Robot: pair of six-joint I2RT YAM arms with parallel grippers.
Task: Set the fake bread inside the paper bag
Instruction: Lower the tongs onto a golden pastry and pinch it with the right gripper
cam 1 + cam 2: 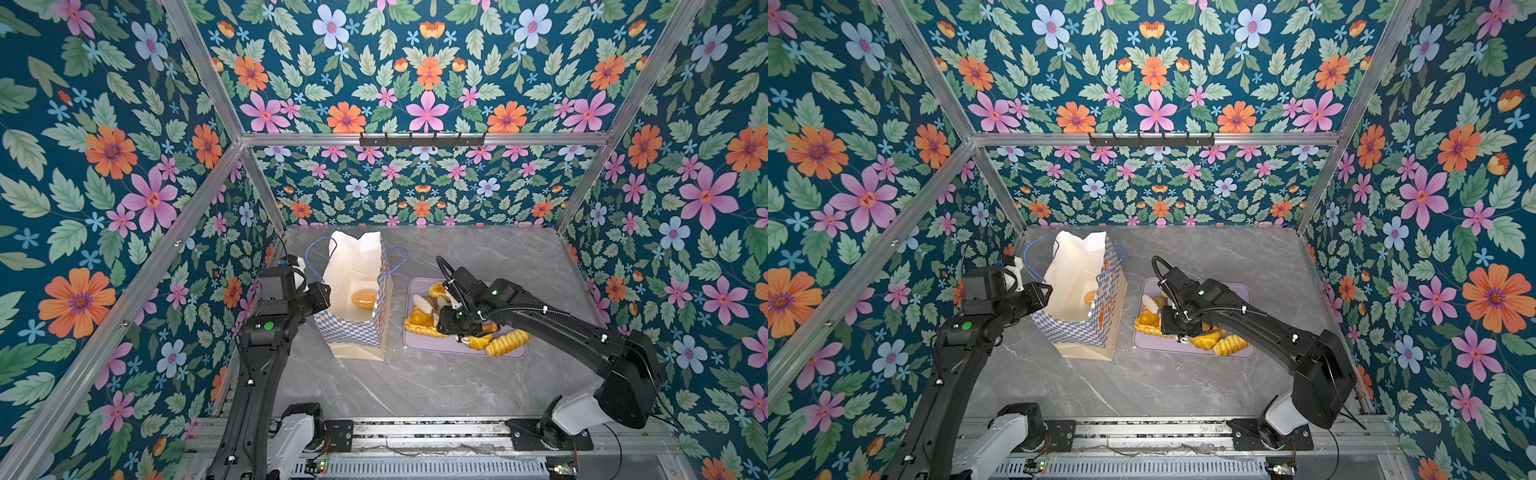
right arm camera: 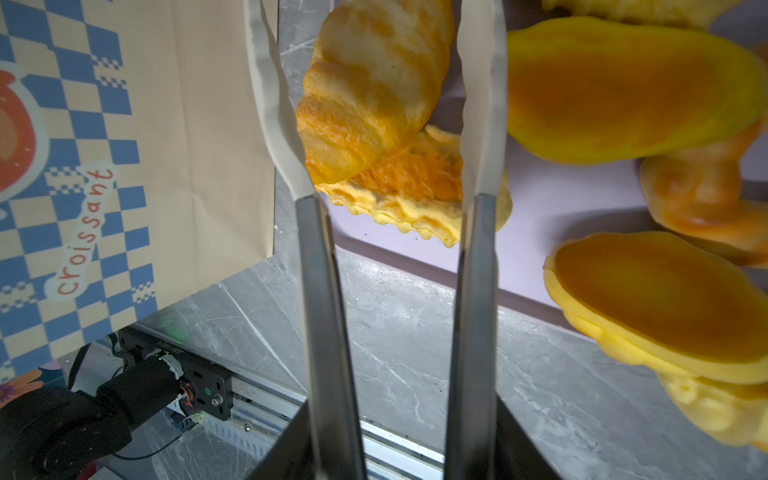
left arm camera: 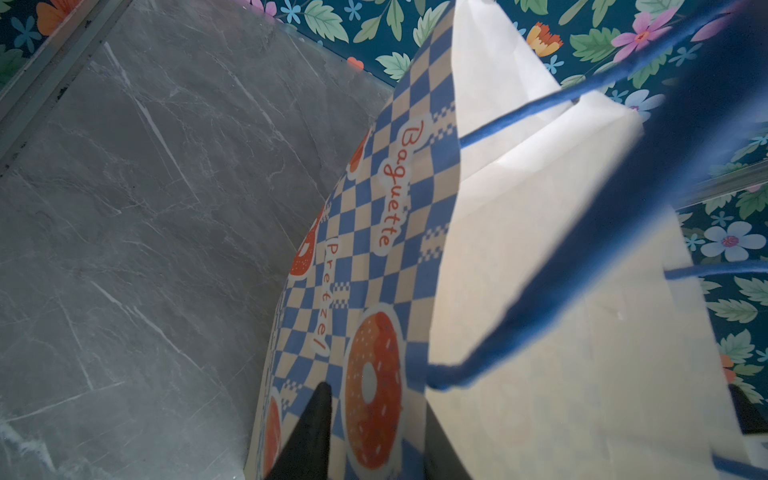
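The left pincer (image 1: pixel 323 293) straddles the bag (image 1: pixel 353 332) rim – the right pincer (image 2: pixel 401 446) grips tongs (image 2: pixel 320 291) whose spread tips, straight ahead of it, flank a croissant (image 2: pixel 374 83) lying on a tart (image 2: pixel 415 208)

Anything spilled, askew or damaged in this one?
Nothing spilled. The paper bag stands upright, though its rim is creased and uneven. The fake bread lies heaped on the lilac tray, a croissant overlapping a tart.
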